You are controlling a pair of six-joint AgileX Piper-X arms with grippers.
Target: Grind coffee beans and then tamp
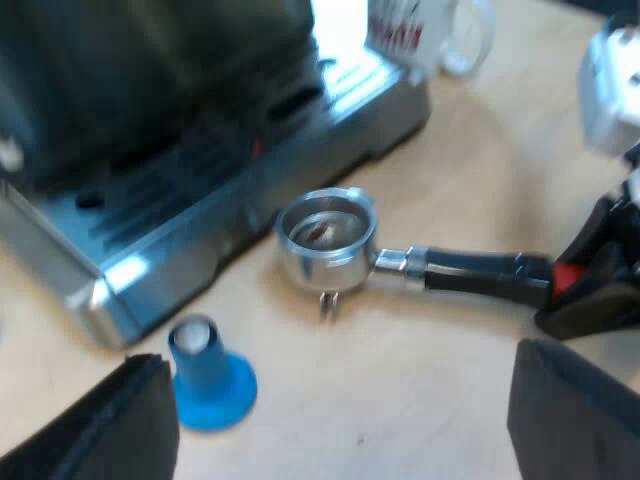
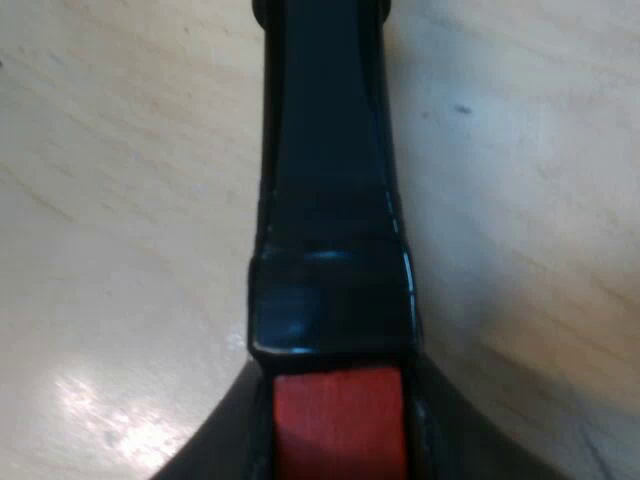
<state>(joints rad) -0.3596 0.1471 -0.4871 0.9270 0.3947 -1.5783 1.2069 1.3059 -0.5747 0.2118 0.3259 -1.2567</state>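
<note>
The metal holder (image 1: 325, 235) lies on the wooden table by the espresso machine's (image 1: 150, 120) drip tray, basket up, with a little dark residue inside. Its dark handle (image 1: 480, 272) points away from the machine. My right gripper (image 1: 592, 288) is shut on the handle's red end (image 2: 340, 425), with the black handle (image 2: 330, 200) running out ahead of it just over the wood. The blue tamper (image 1: 205, 375) stands upright on the table close to the machine's corner. My left gripper (image 1: 350, 430) hangs open above the table, near the tamper and the holder, with nothing between its fingers (image 1: 130, 425).
A white mug (image 1: 435, 30) with red print stands beside the machine's far end. Bare wooden table (image 1: 420, 380) stretches around the holder and the tamper.
</note>
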